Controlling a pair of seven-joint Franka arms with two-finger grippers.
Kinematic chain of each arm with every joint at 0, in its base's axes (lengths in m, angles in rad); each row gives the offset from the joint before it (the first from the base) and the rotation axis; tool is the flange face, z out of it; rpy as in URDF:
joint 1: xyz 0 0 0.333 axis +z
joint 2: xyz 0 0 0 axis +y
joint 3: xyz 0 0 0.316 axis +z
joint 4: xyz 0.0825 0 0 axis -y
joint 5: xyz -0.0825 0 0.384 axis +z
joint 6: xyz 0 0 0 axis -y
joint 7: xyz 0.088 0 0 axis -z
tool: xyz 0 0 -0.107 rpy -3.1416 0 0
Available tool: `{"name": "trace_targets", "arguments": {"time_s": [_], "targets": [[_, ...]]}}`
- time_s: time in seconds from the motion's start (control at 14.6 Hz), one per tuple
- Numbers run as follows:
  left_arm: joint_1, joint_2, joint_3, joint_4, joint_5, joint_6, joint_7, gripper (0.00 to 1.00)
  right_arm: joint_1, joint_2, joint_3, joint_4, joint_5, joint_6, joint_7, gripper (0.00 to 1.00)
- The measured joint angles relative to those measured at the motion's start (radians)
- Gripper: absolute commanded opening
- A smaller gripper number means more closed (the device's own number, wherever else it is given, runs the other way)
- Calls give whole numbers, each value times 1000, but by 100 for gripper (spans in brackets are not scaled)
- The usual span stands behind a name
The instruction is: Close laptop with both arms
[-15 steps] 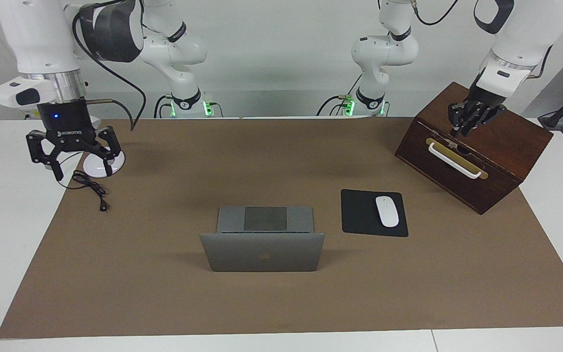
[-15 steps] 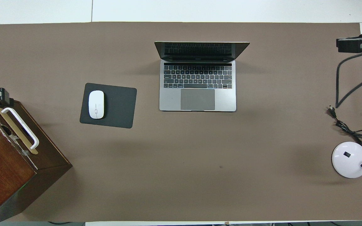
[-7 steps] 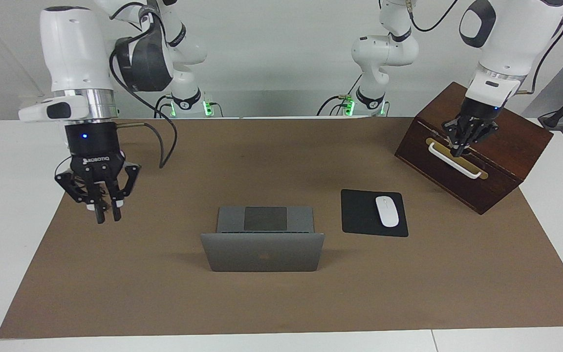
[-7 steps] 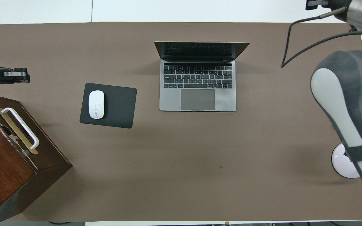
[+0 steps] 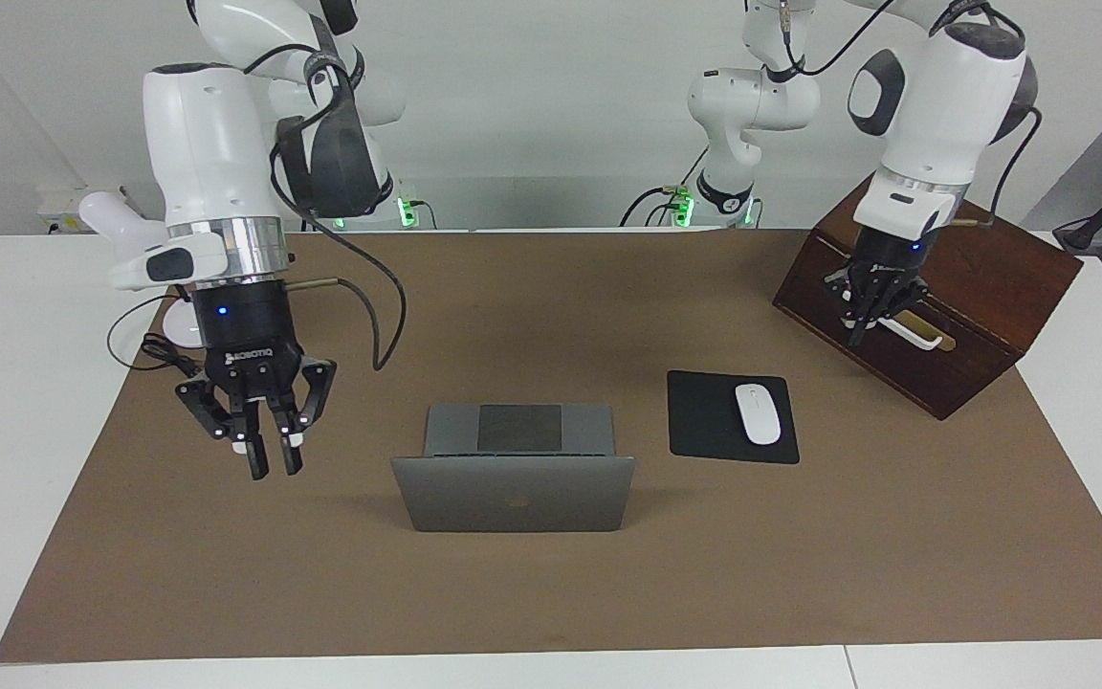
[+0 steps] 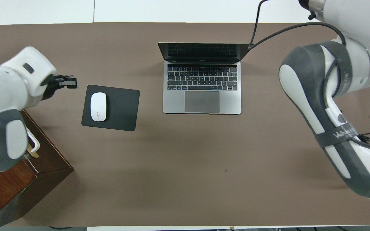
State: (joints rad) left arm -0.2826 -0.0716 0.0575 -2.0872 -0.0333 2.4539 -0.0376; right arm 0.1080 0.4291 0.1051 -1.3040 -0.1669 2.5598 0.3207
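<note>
The laptop [image 5: 513, 493] stands open in the middle of the brown mat, its lid upright and the apple logo facing away from the robots; the overhead view shows its keyboard and trackpad [image 6: 202, 89]. My right gripper [image 5: 274, 467] hangs in the air over the mat beside the laptop, toward the right arm's end, fingers part open and empty. My left gripper [image 5: 860, 333] is over the front of the wooden box [image 5: 981, 277] by its white handle [image 5: 910, 328], fingers together and holding nothing. In the overhead view the left gripper shows beside the mouse pad and the right one is out of the frame.
A black mouse pad [image 5: 704, 416] with a white mouse [image 5: 758, 413] lies between the laptop and the box, also seen from overhead [image 6: 120, 109]. A white lamp base [image 5: 178, 333] and its black cable [image 5: 154, 349] sit at the right arm's end.
The right arm swung from over the lamp base toward the laptop and its fingers closed partway from wide open. The left gripper moved from the box's top down over its front.
</note>
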Motion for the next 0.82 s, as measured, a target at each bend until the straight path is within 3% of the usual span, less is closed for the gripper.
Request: {"name": "trace_targets", "arguments": {"time_s": [0.21,0.41,0.55,0.69,0.82], "targets": [[-97,2,-3,-180,0,290,-1,0,33,63,2,68,-125,-1,163,31],[-179,31,-4,-316,-1,521,-2,0,70,121,15,119,-242,-14,306,24],[-221,65,-4,-340,-1,599,-7,0,97,141,17,133,-300,-30,377,15],[-260,97,-3,-341,-1,648,-10,0,115,147,18,137,-332,-54,430,0],[-299,130,-3,-341,-1,695,-24,0,131,148,20,137,-358,-69,483,0]]}}
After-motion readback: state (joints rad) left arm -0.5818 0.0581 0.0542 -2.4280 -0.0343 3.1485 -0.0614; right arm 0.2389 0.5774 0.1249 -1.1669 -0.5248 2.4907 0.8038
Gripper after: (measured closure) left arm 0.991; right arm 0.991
